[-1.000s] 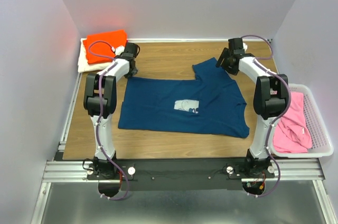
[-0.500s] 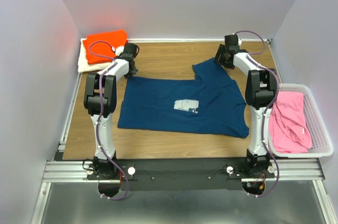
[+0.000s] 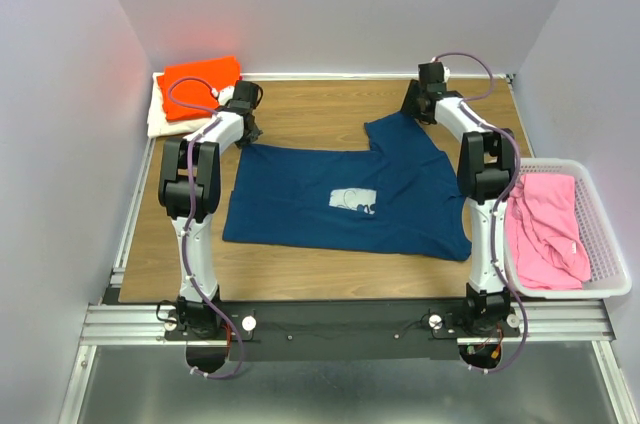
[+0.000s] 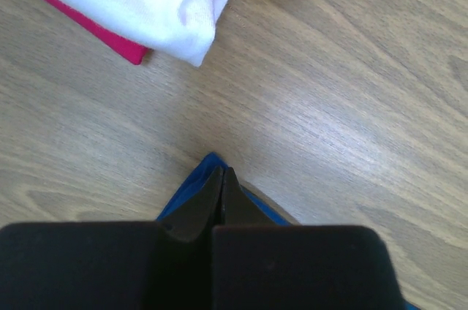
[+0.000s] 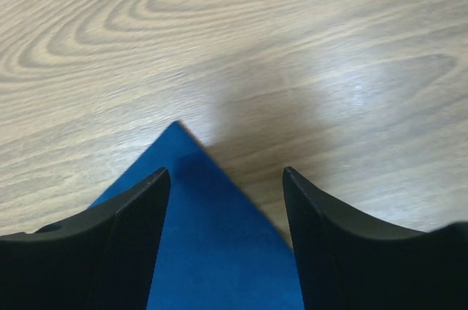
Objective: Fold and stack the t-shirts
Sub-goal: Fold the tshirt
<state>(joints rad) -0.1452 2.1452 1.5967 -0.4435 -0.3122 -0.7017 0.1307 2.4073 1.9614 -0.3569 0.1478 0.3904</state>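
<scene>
A navy blue t-shirt (image 3: pixel 350 199) with a small white print lies spread flat on the wooden table. My left gripper (image 3: pixel 247 132) sits at the shirt's far left corner. In the left wrist view its jaws (image 4: pixel 221 172) are pressed together on that corner, and blue cloth (image 4: pixel 189 189) shows on both sides of the tips. My right gripper (image 3: pixel 412 109) hovers over the far right sleeve tip. Its jaws (image 5: pixel 225 175) stand open either side of the pointed navy corner (image 5: pixel 212 237) without touching it.
A folded orange t-shirt (image 3: pixel 200 79) lies on a cream-white one (image 3: pixel 160 119) at the far left corner, with a red edge (image 4: pixel 110 36) beneath them. A pink t-shirt (image 3: pixel 550 229) lies crumpled in a white basket (image 3: pixel 607 244) at the right edge. Walls enclose the table.
The right arm has swung left and away, bringing its open jaws over the sleeve tip. The left gripper has closed on the shirt's corner and stayed in place.
</scene>
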